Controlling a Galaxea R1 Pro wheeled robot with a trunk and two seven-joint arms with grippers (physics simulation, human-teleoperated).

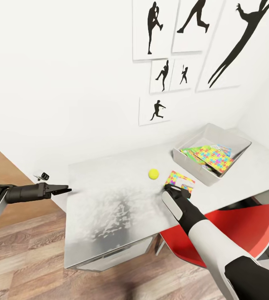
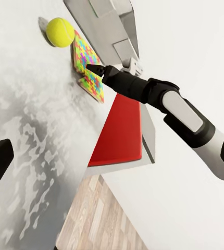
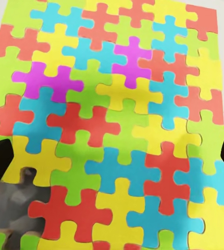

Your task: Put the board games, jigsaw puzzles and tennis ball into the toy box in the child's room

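Observation:
On the white table [image 1: 109, 200] lies a jigsaw puzzle [image 1: 181, 181] of interlocking yellow, blue, red and green pieces. My right gripper [image 1: 174, 189] hovers just above its near edge, open, with a dark fingertip at either side of the puzzle [image 3: 117, 114] and nothing held. The tennis ball [image 1: 153, 173] rests just left of that puzzle. The grey toy box [image 1: 230, 164] stands at the back right, holding a second jigsaw puzzle [image 1: 214, 157] on top of colourful board games [image 1: 190, 154]. My left gripper [image 1: 63, 191] hangs open beyond the table's left edge, empty.
A red chair [image 1: 234, 225] is tucked under the table's right front, below my right arm. Silhouette posters [image 1: 180, 50] hang on the white wall behind. Wood-plank floor [image 1: 26, 258] lies left of and in front of the table. White drawers [image 1: 113, 254] sit under the front edge.

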